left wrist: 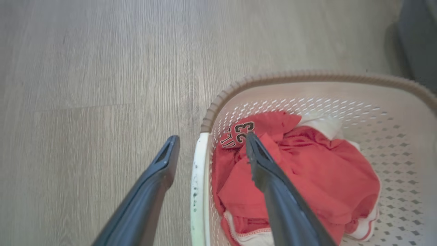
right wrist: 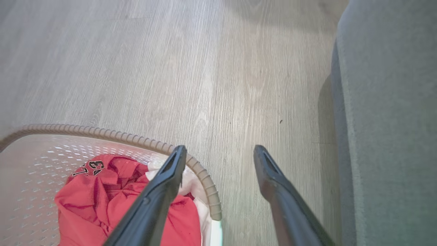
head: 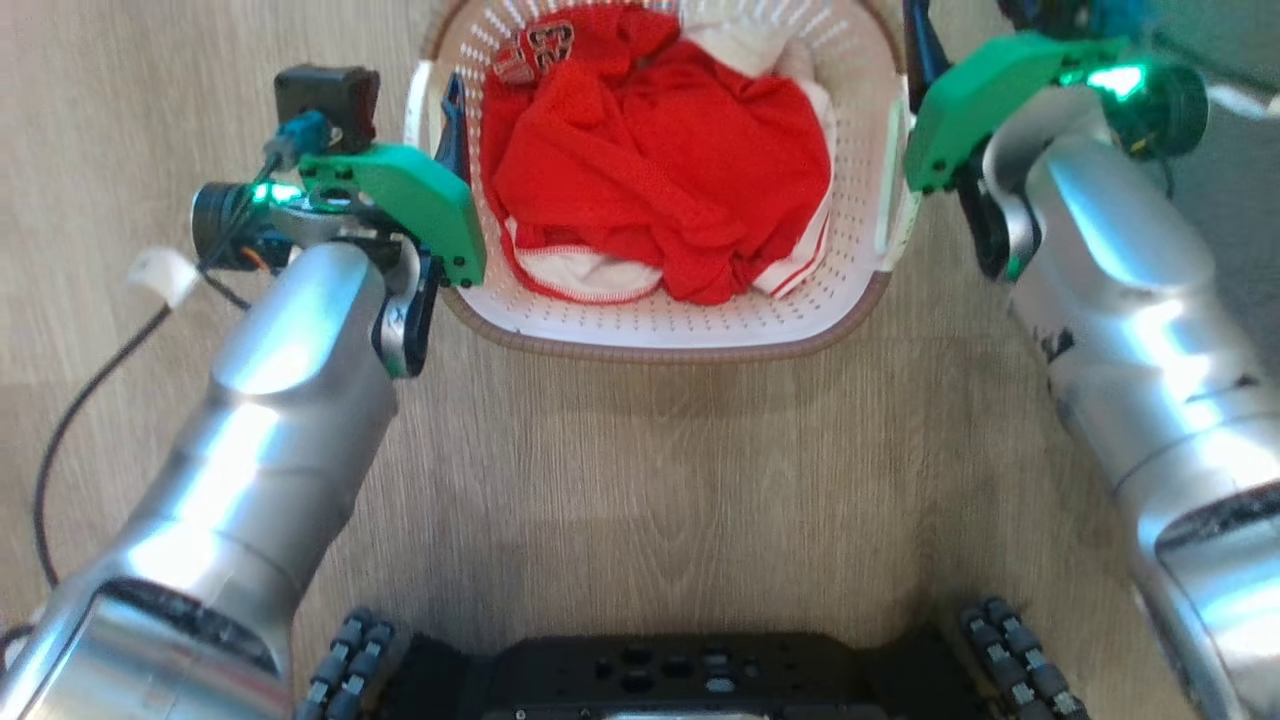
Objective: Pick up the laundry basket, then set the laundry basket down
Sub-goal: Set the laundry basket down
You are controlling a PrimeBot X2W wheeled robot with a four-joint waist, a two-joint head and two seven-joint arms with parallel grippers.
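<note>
white perforated plastic laundry basket (head: 650, 330) with a brown rim sits on the wood floor (head: 640, 480), just ahead of the robot's base, holding a red jersey (head: 650, 170). left gripper (left wrist: 211, 136) is released: fingers spread astride the basket's left handle, one inside, one outside. right gripper (right wrist: 220, 148) is likewise released, spread astride the right rim without clamping it.

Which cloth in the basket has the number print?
The red jersey, on top in the laundry basket; the white cloth under it shows no print.
</note>
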